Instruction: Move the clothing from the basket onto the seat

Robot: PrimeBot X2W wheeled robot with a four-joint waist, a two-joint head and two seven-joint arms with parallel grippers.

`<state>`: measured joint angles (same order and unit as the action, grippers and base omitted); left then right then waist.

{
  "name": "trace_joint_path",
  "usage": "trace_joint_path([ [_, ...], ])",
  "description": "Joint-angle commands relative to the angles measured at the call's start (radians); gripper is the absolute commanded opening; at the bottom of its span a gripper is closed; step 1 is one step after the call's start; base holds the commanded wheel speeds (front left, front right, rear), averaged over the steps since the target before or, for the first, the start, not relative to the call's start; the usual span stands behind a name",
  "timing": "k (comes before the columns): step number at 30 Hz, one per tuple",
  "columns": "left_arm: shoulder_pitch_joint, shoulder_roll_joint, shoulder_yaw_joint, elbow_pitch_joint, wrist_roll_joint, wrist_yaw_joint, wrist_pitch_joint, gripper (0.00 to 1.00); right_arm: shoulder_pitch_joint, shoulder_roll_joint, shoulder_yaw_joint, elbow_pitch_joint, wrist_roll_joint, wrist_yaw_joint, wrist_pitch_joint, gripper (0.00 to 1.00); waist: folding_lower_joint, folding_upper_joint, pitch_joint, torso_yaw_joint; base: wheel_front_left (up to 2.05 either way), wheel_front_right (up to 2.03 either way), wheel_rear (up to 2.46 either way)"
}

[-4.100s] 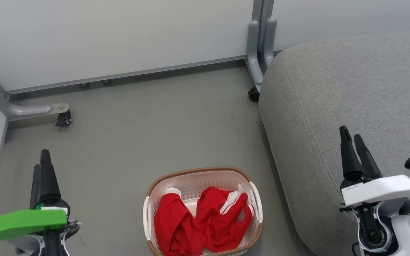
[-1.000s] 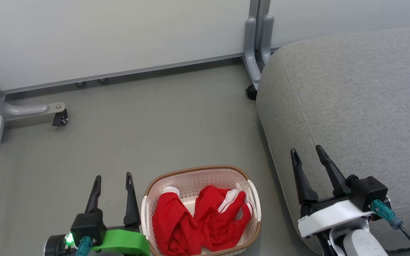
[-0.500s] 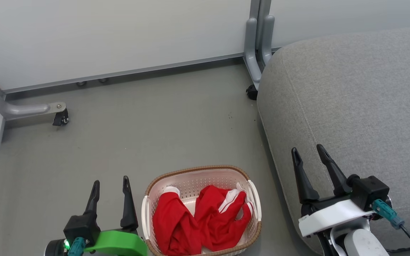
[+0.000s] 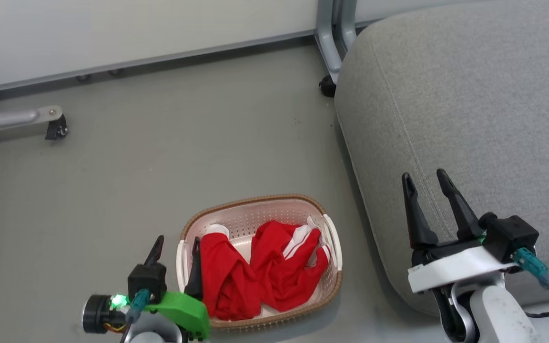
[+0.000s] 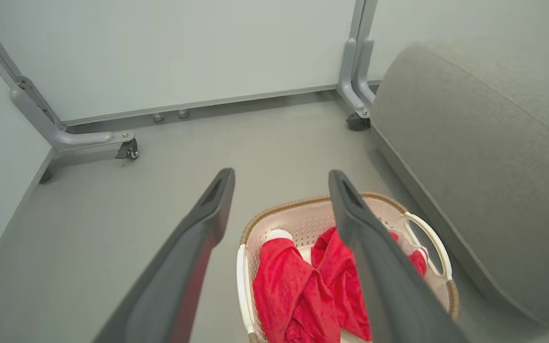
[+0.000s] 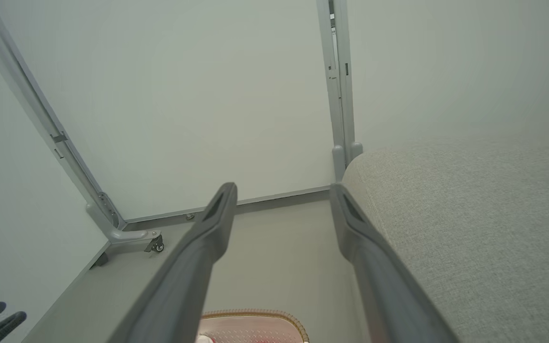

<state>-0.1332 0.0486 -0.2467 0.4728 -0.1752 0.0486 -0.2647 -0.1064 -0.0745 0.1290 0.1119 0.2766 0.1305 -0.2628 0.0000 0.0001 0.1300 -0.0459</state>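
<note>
The basket (image 4: 255,199) sits on the grey floor (image 4: 160,157), low in the head view at about 6 o'clock. Both pieces of red clothing (image 4: 236,281) lie bunched up inside it, with bits of white trim showing. The big grey seat (image 4: 470,95) is at 3 o'clock from the basket, close beside it, and nothing lies on the part of it that shows. The left gripper (image 4: 178,239) is at 7 o'clock in the head view, right by the basket's left side. Its jaws are spread wide and hold nothing, and one finger shows in front of the basket's left edge. From the left wrist, the clothing (image 5: 284,286) lies just past the wide fingers (image 5: 208,224). The right gripper (image 4: 423,175) is at 4 o'clock, above the seat's near edge. Its jaws are wide apart too, with nothing between them. A small black wheel (image 4: 56,130) on a grey metal leg sits at 10 o'clock by the wall.
</note>
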Motion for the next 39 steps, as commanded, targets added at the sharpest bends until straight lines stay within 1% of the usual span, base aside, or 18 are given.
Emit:
trace_joint_path([
  [1, -0.053, 0.008, -0.003, 0.031, 0.028, -0.006, 0.0, 1.0, -0.029, -0.001, -0.004, -0.01, 0.008, 0.0, -0.003, 1.0, 0.0, -0.0001, 0.123, -0.056, 0.0, 0.0, 0.0],
  [3, -0.107, 0.024, -0.012, 0.086, 0.064, -0.012, 0.0, 1.0, -0.052, 0.0, -0.001, -0.017, 0.013, 0.0, -0.003, 1.0, 0.0, -0.0001, 0.183, -0.078, 0.0, 0.0, 0.0],
  [8, -0.25, 0.072, -0.077, 0.229, 0.168, -0.037, 0.0, 1.0, -0.114, 0.008, 0.009, -0.029, 0.032, 0.0, -0.003, 1.0, 0.0, -0.0001, 0.322, -0.134, 0.0, 0.0, 0.0],
  [10, -0.324, 0.113, -0.136, 0.323, 0.239, -0.055, 0.0, 1.0, -0.144, 0.013, 0.028, -0.029, 0.041, 0.0, -0.003, 1.0, 0.0, -0.0001, 0.384, -0.164, 0.0, 0.0, 0.0],
  [12, -0.398, 0.139, -0.194, 0.398, 0.301, -0.076, 0.0, 1.0, -0.165, 0.017, 0.041, -0.032, 0.051, 0.0, -0.003, 1.0, 0.0, -0.0001, 0.432, -0.188, 0.0, 0.0, 0.0],
  [13, -0.434, 0.149, -0.223, 0.436, 0.329, -0.09, 0.0, 1.0, -0.173, 0.017, 0.045, -0.031, 0.057, 0.0, -0.003, 1.0, 0.0, -0.0001, 0.454, -0.2, 0.0, 0.0, 0.0],
  [17, -0.545, 0.189, -0.288, 0.561, 0.392, -0.128, 0.014, 1.0, -0.201, 0.023, 0.072, -0.022, 0.072, 0.0, -0.003, 1.0, 0.0, -0.0001, 0.525, -0.242, 0.0, 0.0, 0.0],
  [21, -0.631, 0.199, -0.342, 0.655, 0.426, -0.158, 0.043, 1.0, -0.214, 0.024, 0.091, -0.019, 0.108, 0.0, -0.003, 1.0, 0.0, -0.0001, 0.57, -0.275, 0.0, 0.0, 0.0],
  [23, -0.66, 0.202, -0.368, 0.689, 0.441, -0.165, 0.054, 1.0, -0.219, 0.025, 0.099, -0.02, 0.129, 0.0, -0.003, 1.0, 0.0, -0.0001, 0.586, -0.288, 0.0, 0.0, 0.0],
  [28, -0.72, 0.186, -0.423, 0.745, 0.47, -0.174, 0.077, 1.0, -0.226, 0.025, 0.116, -0.021, 0.159, 0.0, -0.003, 1.0, 0.0, -0.0001, 0.617, -0.306, 0.0, 0.0, 0.0],
  [31, -0.751, 0.195, -0.459, 0.762, 0.495, -0.175, 0.09, 1.0, -0.235, 0.025, 0.125, -0.024, 0.176, 0.0, -0.003, 1.0, 0.0, -0.0001, 0.635, -0.314, 0.0, 0.0, 0.0],
  [33, -0.768, 0.198, -0.475, 0.775, 0.508, -0.172, 0.112, 1.0, -0.238, 0.025, 0.13, -0.024, 0.17, 0.0, -0.003, 1.0, 0.0, -0.0001, 0.646, -0.319, 0.0, 0.0, 0.0],
  [39, -0.809, 0.222, -0.519, 0.798, 0.541, -0.168, 0.202, 1.0, -0.24, 0.024, 0.132, -0.02, 0.204, 0.0, -0.003, 1.0, 0.0, -0.0001, 0.674, -0.339, 0.0, 0.0, 0.0],
])
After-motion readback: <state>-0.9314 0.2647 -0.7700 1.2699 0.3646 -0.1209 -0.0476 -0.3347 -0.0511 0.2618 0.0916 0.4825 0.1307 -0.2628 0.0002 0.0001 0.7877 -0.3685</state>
